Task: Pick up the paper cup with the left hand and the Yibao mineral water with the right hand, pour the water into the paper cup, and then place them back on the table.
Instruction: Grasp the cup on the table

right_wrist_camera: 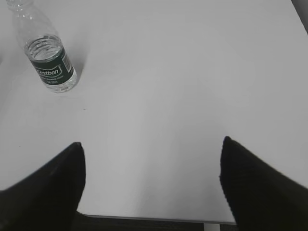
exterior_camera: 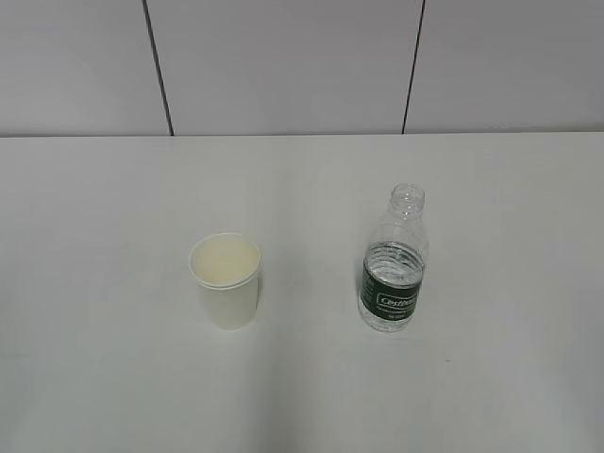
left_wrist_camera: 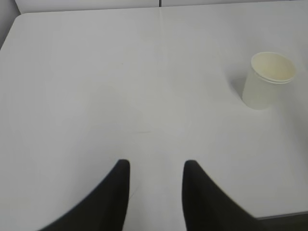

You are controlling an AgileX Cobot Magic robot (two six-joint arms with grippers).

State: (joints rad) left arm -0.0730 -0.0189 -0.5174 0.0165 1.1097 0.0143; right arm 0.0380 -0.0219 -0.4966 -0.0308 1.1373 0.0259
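Evidently nothing lifted yet: paper cup (exterior_camera: 225, 280) upright on the white counter (exterior_camera: 94, 236), mouth up, well apart from the Yibao mineral water (exterior_camera: 394, 262), also upright and uncapped, to the right of the cup in the exterior view. Probably set side by side with a clear gap so each arm can approach its own item without crossing. Neither arm visible in the exterior view. Left hand (left_wrist_camera: 156, 195) high over bare counter, fingers (left_wrist_camera: 115, 197) parted with nothing between them, cup away to the upper right in the left wrist view. Right hand (right_wrist_camera: 151, 185) likewise back from its target, fingers (right_wrist_camera: 53, 187) spread wide and empty, bottle far off at the upper left. Dark green label band around the bottle, white lettering legible as "Cestbon" in the right wrist view; smaller print beneath too fine to read. Cup plain, no markings seen. Little water visible in the bottle, near label height.
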